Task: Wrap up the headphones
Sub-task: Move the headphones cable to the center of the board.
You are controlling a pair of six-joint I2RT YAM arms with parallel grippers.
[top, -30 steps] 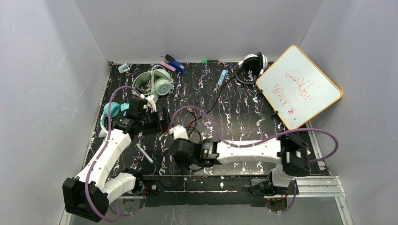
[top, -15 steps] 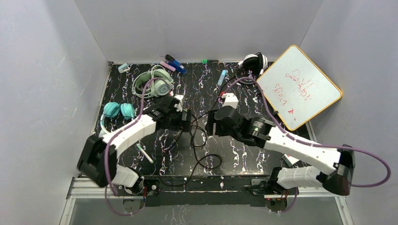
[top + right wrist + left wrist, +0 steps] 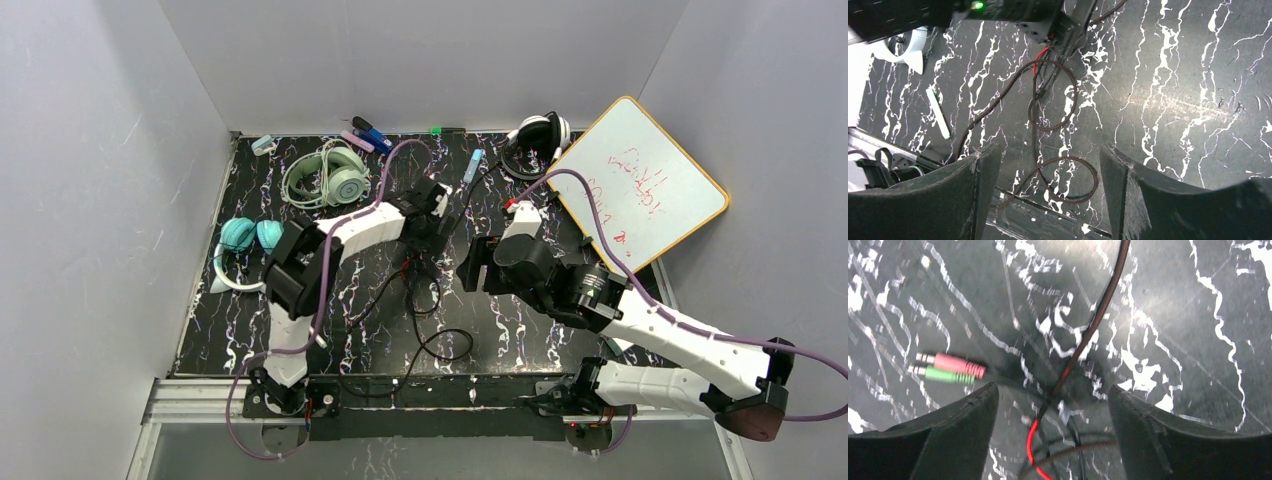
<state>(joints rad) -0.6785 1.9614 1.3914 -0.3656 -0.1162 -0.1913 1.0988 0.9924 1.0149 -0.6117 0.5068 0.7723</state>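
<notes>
The left wrist view is blurred throughout: the thin black cable [image 3: 1088,335] smears as it leaves the top edge, and the pink and green jack plugs [image 3: 950,369] have soft outlines. Both dark fingers [image 3: 948,440] of the left gripper [image 3: 1053,400] run off the bottom edge. In the right wrist view a white curved band [image 3: 903,50] is partly hidden behind the black arm [image 3: 923,15]. From above, the red scrawl on the yellow-framed whiteboard [image 3: 690,190] is too small to read.

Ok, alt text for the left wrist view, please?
The left end effector stands open over a thin dark cable that crosses the black marbled table between its fingers, nothing gripped. A pink plug and a green plug lie side by side to the left.
</notes>
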